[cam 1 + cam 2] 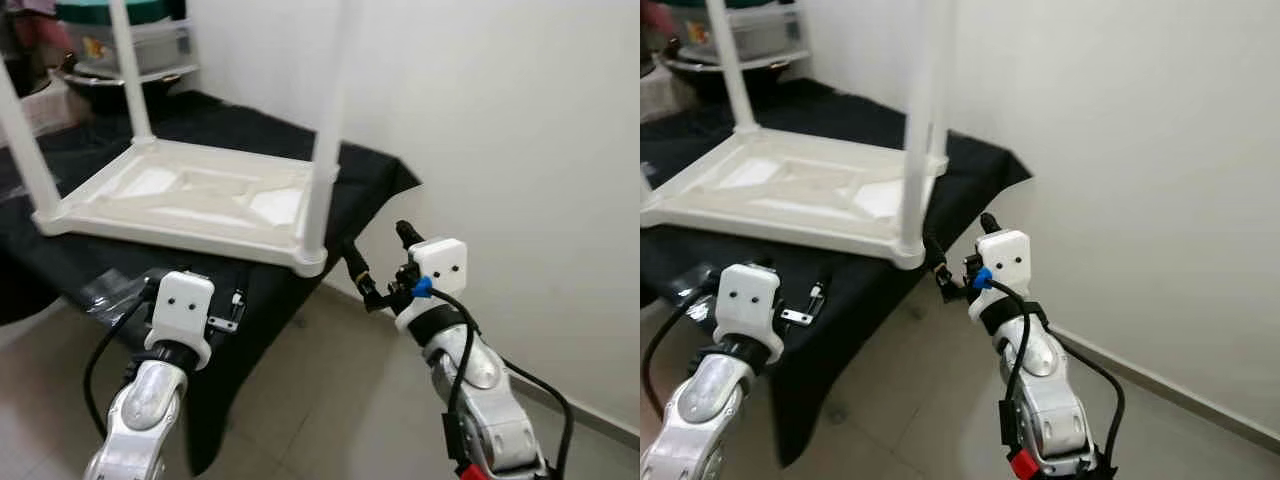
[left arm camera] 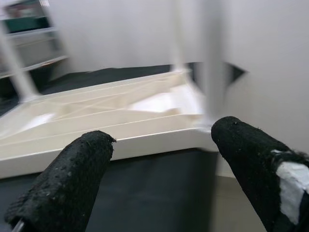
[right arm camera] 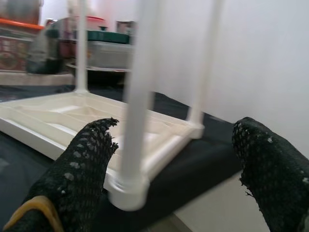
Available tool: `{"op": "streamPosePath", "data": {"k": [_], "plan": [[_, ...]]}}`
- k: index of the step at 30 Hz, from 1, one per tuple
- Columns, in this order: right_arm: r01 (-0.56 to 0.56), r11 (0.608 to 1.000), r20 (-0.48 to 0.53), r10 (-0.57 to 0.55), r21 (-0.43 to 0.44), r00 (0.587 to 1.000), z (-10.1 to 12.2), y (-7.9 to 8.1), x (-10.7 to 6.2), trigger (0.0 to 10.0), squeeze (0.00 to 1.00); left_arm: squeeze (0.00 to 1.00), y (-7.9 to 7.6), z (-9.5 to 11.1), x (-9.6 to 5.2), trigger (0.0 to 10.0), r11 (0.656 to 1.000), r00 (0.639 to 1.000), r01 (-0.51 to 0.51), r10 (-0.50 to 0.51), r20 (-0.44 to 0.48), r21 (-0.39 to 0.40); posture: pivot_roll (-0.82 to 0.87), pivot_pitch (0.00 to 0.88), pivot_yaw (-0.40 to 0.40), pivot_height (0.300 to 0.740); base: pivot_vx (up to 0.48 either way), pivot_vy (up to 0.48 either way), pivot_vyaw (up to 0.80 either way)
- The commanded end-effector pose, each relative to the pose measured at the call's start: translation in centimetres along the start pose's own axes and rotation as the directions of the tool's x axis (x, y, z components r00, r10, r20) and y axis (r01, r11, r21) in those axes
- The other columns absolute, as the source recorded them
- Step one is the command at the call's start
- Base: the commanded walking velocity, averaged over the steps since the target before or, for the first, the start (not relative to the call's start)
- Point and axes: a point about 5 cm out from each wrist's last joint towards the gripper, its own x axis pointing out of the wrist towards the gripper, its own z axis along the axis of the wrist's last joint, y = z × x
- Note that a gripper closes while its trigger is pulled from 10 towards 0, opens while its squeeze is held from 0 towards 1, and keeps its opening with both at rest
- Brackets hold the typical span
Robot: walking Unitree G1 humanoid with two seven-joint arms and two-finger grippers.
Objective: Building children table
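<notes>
Head views: white plastic table point(image 1: 190, 195) lies upside down on a black cloth point(image 1: 260, 130), legs standing upward, with the left gripper point(image 1: 225, 315) low before the cloth's edge and the right gripper point(image 1: 378, 265) just beside the near corner leg point(image 1: 322, 170). Left wrist view: fingers point(image 2: 72, 179) apart, holding nothing, facing the table's rim. Right wrist view: fingers point(image 3: 82, 169) apart, the corner leg between them in the frame, untouched.
</notes>
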Motion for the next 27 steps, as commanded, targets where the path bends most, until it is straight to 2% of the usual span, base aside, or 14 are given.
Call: {"op": "streamPosePath", "data": {"k": [1, 18, 27], "plan": [[0.007, 1.000, -0.018, -0.007, -0.007, 1.000, -0.25, -0.07, 0.06, 10.0, 0.00, 0.00, -0.32, -0.61, 0.08, 10.0, 1.000, 1.000, 0.012, -0.012, -0.029, -0.005, 0.03, 0.000, -0.084, 0.740, 0.000, -0.465, 0.00], [0.010, 1.000, -0.026, -0.010, -0.007, 1.000, -0.45, -0.04, 0.13, 10.0, 0.00, 0.00, -0.50, -0.80, 0.22, 10.0, 1.000, 0.999, 0.015, -0.015, -0.032, -0.005, 0.03, 0.000, -0.084, 0.740, 0.000, -0.465, 0.00], [-0.004, 0.999, -0.035, 0.002, -0.042, 0.999, -0.54, 0.15, 0.26, 10.0, 0.00, 0.00, -0.42, -0.78, 0.22, 10.0, 1.000, 1.000, 0.004, -0.005, -0.030, -0.007, 0.03, 0.000, -0.087, 0.740, 0.000, -0.463, 0.78]]}}
